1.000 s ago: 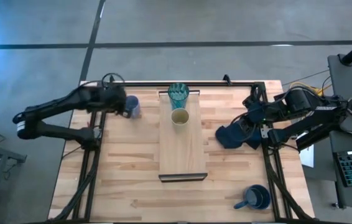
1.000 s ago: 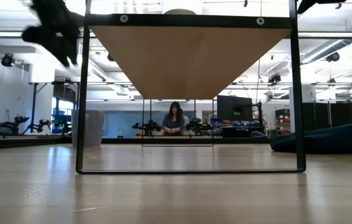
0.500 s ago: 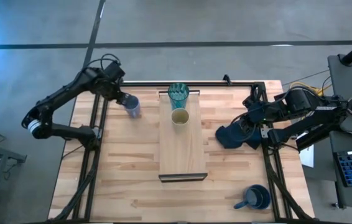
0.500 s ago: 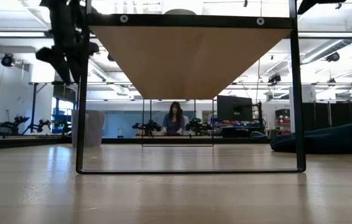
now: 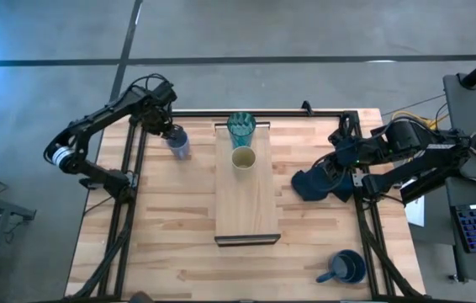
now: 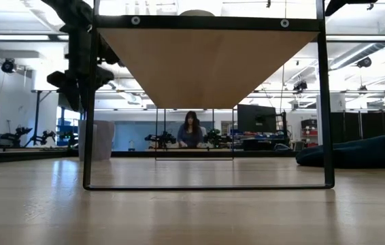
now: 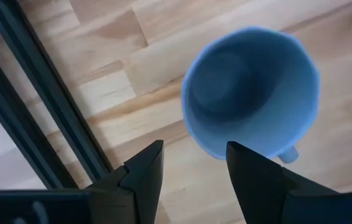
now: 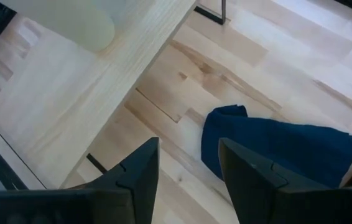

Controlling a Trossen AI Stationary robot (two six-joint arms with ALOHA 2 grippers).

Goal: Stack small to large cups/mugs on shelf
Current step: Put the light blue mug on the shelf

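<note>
We see the counter [image 5: 162,227], slatted light wood. The shelf [image 5: 251,202], a long pale board with a dark front edge, runs down the counter's middle from the back edge. The dark navy cloth [image 5: 314,183] lies crumpled near the right edge. The dark blue handled mug [image 5: 347,268] stands wide and upright at the front right corner. The pale blue-grey mug [image 7: 250,93], upright, mouth up and empty, is near the back left corner. The teal ribbed glass [image 5: 240,128] is at the shelf's back end, the small tan cup [image 5: 243,157] just in front. No readable writing anywhere.

Left gripper [image 7: 191,163] hangs over the blue-grey mug, fingers apart, nothing held. Right gripper [image 8: 185,163] hangs over the cloth at the right edge, fingers apart, empty.
</note>
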